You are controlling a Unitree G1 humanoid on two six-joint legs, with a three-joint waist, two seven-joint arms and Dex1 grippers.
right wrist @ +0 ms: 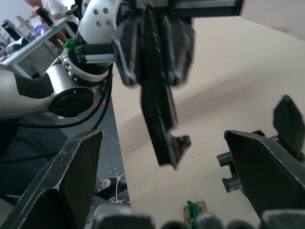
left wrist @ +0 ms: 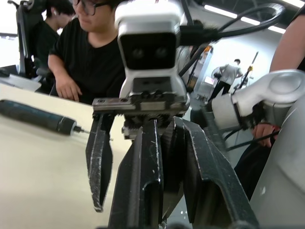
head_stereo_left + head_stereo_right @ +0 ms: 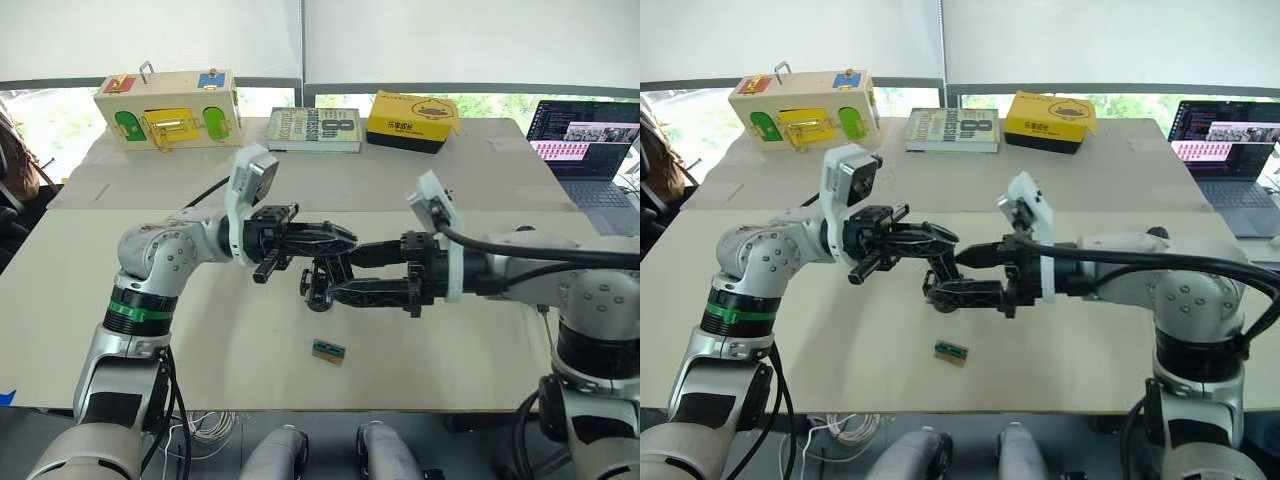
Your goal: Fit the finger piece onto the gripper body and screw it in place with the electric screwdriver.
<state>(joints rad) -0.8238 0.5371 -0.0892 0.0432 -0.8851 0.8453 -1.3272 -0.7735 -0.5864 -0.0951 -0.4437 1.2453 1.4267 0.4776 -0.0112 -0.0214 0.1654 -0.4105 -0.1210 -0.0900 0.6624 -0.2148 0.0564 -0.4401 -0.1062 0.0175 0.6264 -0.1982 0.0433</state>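
Observation:
Over the middle of the table [image 3: 230, 350] my two grippers meet tip to tip. My left gripper [image 3: 345, 238] is shut on a black tapered piece, the finger piece [image 1: 162, 129], which hangs down from its fingertips. Open, my right gripper [image 3: 340, 272] has one finger on each side of that piece. A black ribbed block, the gripper body [image 1: 231, 169], stands on the table below the grippers. The electric screwdriver [image 2: 35, 116] lies flat on the table in the left wrist view, bit pointing towards the grippers.
A small green-and-tan block [image 3: 328, 350] lies on the table below the grippers. Along the far edge stand a wooden latch box [image 3: 168, 110], a book [image 3: 315, 130] and a yellow box [image 3: 412, 120]. An open laptop [image 3: 585, 140] is far right. A seated person [image 2: 90, 52] is beyond the table.

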